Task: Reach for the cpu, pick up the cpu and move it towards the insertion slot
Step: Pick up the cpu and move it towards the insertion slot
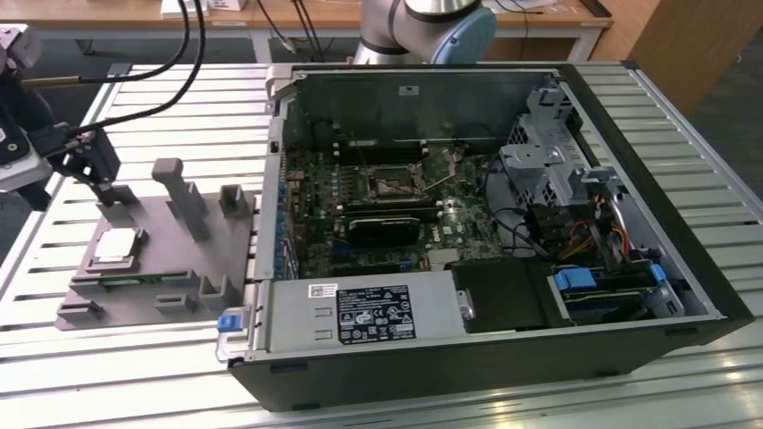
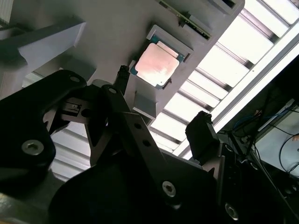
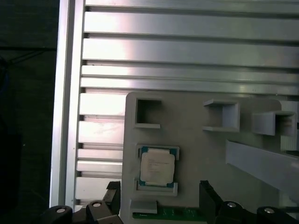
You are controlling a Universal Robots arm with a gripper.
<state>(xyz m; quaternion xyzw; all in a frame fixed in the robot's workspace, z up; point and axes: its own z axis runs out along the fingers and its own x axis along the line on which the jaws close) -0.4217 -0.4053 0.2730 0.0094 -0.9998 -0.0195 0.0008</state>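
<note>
The cpu (image 1: 117, 246) is a small silvery square chip lying flat in a recess of the grey plastic fixture (image 1: 161, 246), at the exterior view's left. My gripper (image 1: 105, 192) hovers just above and behind it, open, holding nothing. In both wrist views the cpu (image 2: 156, 64) (image 3: 158, 167) lies a short way beyond the black fingertips (image 2: 122, 77) (image 3: 206, 190), which are spread wider than the chip. The insertion slot (image 1: 391, 183) is a dark square socket in a silver bracket on the motherboard inside the open computer case.
The fixture carries tall grey posts (image 1: 181, 197) and small blocks right beside the cpu. The case wall (image 1: 277, 179) stands between the fixture and the motherboard. A drive cage (image 1: 542, 170) and cables crowd the case's right side. The table is made of aluminium slats (image 1: 667, 375).
</note>
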